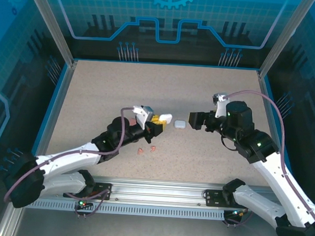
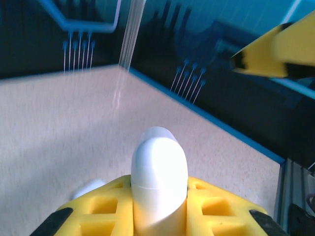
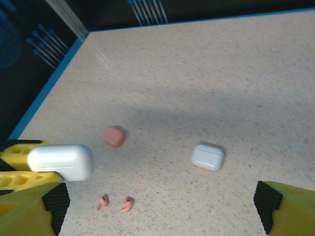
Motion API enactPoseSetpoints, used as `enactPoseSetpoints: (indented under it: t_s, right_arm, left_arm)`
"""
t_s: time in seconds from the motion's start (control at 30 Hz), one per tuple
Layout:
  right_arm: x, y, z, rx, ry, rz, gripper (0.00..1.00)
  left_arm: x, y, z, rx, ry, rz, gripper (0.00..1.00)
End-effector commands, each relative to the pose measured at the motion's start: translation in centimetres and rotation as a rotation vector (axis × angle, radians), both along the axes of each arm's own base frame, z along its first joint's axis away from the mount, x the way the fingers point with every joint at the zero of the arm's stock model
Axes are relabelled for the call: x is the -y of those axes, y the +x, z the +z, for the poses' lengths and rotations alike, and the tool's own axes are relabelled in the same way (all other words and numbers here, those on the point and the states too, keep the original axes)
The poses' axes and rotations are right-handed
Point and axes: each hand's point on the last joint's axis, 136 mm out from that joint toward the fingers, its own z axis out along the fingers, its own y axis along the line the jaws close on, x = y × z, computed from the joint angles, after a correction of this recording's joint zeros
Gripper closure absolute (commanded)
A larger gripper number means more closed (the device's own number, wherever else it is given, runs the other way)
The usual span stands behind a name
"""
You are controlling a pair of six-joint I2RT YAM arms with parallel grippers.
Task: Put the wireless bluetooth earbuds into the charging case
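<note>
A white case (image 2: 158, 182) is held in the left gripper (image 1: 160, 120). Two tiny pink earbuds (image 3: 127, 204) are seen lying on the table (image 1: 95, 93) near it. A second white case (image 1: 179, 123) is set down further right. The right gripper (image 1: 194, 121) is spread wide, with nothing in it.

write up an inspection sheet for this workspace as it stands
surface: speckled beige tabletop, nothing spilled
job's things: two salmon earbuds lying loose side by side; salmon case and loose white case on the table, the white one shut; held white case in the left gripper
clutter: nothing seen
grippers: left gripper shut on the held white case; right gripper open, empty, facing the loose white case
cables: pinkish cable looping along each arm, not touching the cases
surroundings: blue panelled walls, aluminium posts
</note>
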Motion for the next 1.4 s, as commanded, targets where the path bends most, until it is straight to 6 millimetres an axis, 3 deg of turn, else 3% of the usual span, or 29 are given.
enactPoseSetpoints:
  t_s: [0.0, 0.13, 0.37, 0.77, 0.93, 1.13, 1.27, 1.37]
  right_arm:
    - [1.5, 0.1, -0.6, -0.006, 0.02, -0.065, 0.0]
    - [2.3, -0.1, -1.4, -0.03, 0.01, -0.083, 0.0]
    - [3.3, -0.3, -2.8, -0.056, -0.018, -0.103, 0.0]
    - [3.7, -0.1, -3.9, -0.083, -0.006, -0.105, 0.0]
    - [4.0, -0.2, -4.2, -0.092, -0.014, -0.11, 0.0]
    - [4.0, -0.3, -4.5, -0.099, -0.01, -0.107, 0.0]
    - [4.0, -0.3, -4.6, -0.102, -0.012, -0.107, 0.0]
    - [4.0, -0.3, -4.6, -0.102, -0.014, -0.105, 0.0]
  left_arm:
    - [-0.8, 2.0, -4.4, -0.267, -0.001, 0.106, 1.0]
    - [-1.0, 3.3, -8.7, -0.498, -0.019, 0.145, 1.0]
    - [-0.5, 5.1, -12.8, -0.68, 0.074, 0.188, 1.0]
    - [1.2, 9.2, -16.2, -0.798, -0.016, 0.267, 1.0]
    - [1.5, 10.0, -16.8, -0.815, -0.051, 0.28, 1.0]
    - [1.3, 9.8, -18.1, -0.849, -0.026, 0.293, 0.89]
    - [1.1, 9.7, -18.7, -0.865, -0.006, 0.302, 0.74]
    - [0.8, 9.6, -19.0, -0.868, 0.019, 0.313, 0.68]
